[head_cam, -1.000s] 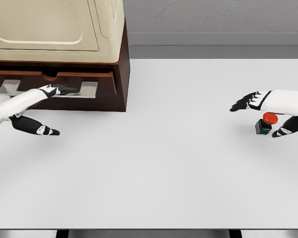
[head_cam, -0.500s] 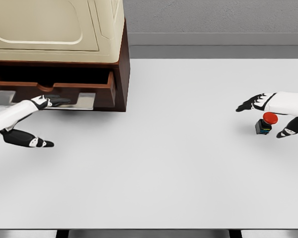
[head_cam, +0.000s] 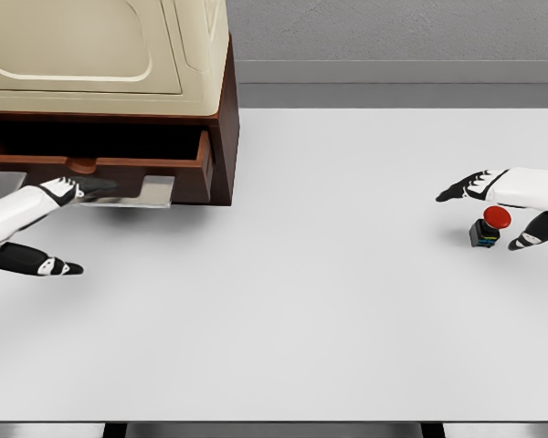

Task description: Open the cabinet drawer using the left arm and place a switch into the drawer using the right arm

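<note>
At the far left, one left hand (head_cam: pixel 59 193) reaches up to the one metal handle (head_cam: pixel 119 190) of the one drawer (head_cam: pixel 100 164), its dark fingers (head_cam: pixel 96 185) lying over the bar but not closed around it; its thumb hangs lower, apart from the rest. The drawer stands pulled out of the one brown cabinet (head_cam: pixel 224 137), showing a dark gap inside, and one cream-coloured appliance (head_cam: pixel 100 50) sits on top of the cabinet. The one white table (head_cam: pixel 301 310) spreads across the middle. At the far right, one switch (head_cam: pixel 488 226) with a red button stands on the table, and the one right hand (head_cam: pixel 507 205) hovers over it, fingers spread apart to either side, not closed on it.
</note>
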You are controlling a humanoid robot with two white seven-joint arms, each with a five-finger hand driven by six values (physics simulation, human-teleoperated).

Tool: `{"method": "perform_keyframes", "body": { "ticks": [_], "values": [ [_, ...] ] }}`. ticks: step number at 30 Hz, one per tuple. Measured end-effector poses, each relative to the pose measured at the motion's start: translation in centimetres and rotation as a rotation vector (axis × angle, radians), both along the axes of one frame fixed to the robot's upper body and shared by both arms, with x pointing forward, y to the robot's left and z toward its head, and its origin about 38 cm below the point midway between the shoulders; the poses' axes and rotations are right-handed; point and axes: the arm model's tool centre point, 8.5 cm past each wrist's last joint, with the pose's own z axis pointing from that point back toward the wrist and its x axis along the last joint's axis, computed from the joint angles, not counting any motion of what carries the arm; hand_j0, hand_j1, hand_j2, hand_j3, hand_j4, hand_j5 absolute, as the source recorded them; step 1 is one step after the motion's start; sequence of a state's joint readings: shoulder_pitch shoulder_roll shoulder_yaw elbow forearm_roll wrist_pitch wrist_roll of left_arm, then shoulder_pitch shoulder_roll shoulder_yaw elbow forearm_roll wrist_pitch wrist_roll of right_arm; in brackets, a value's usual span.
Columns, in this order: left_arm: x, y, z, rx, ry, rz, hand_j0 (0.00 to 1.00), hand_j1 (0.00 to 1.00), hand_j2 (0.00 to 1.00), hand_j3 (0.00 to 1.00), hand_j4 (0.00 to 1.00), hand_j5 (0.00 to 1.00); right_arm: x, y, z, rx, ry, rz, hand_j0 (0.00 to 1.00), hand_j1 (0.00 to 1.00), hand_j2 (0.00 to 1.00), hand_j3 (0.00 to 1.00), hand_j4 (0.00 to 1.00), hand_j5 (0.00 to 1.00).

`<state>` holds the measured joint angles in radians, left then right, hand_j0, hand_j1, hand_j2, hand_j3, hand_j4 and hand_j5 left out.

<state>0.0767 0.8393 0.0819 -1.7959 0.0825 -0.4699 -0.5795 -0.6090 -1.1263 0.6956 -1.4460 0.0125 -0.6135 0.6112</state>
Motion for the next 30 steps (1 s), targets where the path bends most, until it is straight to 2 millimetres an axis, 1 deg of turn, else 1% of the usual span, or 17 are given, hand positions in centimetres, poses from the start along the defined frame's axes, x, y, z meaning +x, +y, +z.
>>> {"method": "perform_keyframes", "body": {
  "ticks": [5,9,12,16,20,24,30],
  "values": [
    [-0.2,0.1,0.7,0.003,-0.038,-0.017,1.00,1.00,1.00,1.00,1.00,1.00,0.1,0.0,0.1,0.000,-0.003,-0.002,1.00,1.00,1.00,1.00,1.00,1.00],
    [-0.7,0.0,1.3,0.004,-0.100,-0.059,1.00,1.00,1.00,1.00,1.00,1.00,0.1,-0.1,0.1,-0.001,-0.002,-0.005,1.00,1.00,1.00,1.00,1.00,1.00],
    [-1.2,0.6,1.3,0.006,-0.115,-0.051,1.00,1.00,1.00,1.00,1.00,1.00,0.2,-0.2,-0.1,-0.001,-0.001,-0.008,0.92,0.92,0.92,0.92,0.92,0.92],
    [-1.3,1.3,2.1,-0.001,-0.157,-0.026,1.00,1.00,1.00,1.00,1.00,1.00,0.4,-0.2,-0.5,-0.011,-0.001,-0.012,0.80,0.80,0.80,0.80,0.80,0.80],
    [-1.4,1.8,2.1,-0.011,-0.195,0.019,1.00,1.00,1.00,1.00,1.00,1.00,0.7,-0.1,-1.2,-0.016,0.004,-0.015,0.81,0.81,0.81,0.81,0.81,0.81],
    [-1.5,1.9,1.8,-0.034,-0.221,0.054,1.00,1.00,1.00,1.00,1.00,1.00,1.0,0.0,-1.6,-0.019,0.006,-0.020,0.85,0.85,0.85,0.85,0.85,0.85],
    [-1.6,1.7,1.3,-0.091,-0.245,0.090,1.00,1.00,1.00,1.00,1.00,1.00,1.3,-0.1,-2.2,-0.024,0.011,-0.029,0.85,0.85,0.85,0.85,0.85,0.85]
  ]
}}
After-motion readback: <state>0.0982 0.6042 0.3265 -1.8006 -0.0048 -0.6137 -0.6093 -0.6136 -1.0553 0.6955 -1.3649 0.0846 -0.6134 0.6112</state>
